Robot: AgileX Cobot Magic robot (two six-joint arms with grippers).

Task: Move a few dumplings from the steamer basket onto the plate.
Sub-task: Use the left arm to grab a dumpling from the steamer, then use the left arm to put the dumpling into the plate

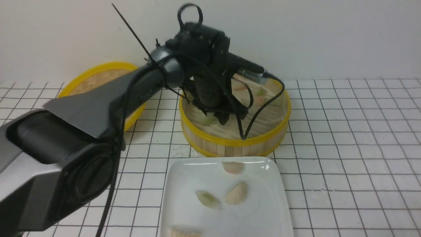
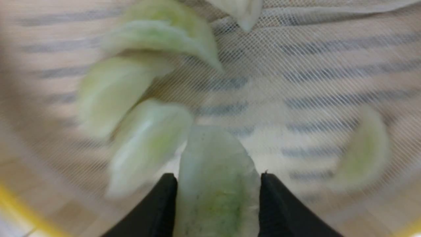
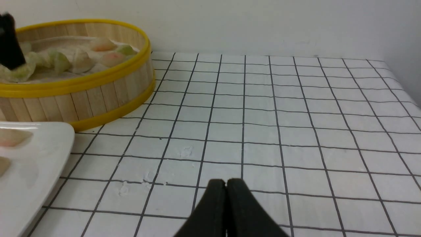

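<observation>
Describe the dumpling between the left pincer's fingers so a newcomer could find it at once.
Start at the round bamboo steamer basket behind the white plate, where the left pincer reaches in. The green dumpling sits squeezed between its two black fingers. Other pale green dumplings lie loose beside it on the mesh liner; only this one is gripped.

We'd say robotics lab setup here: bare white wall (image 1: pixel 329 33), white tabletop (image 1: pixel 345 148) ruled all over with thin black grid lines, and a cabled black robot arm (image 1: pixel 98 108) stretched over it.
</observation>
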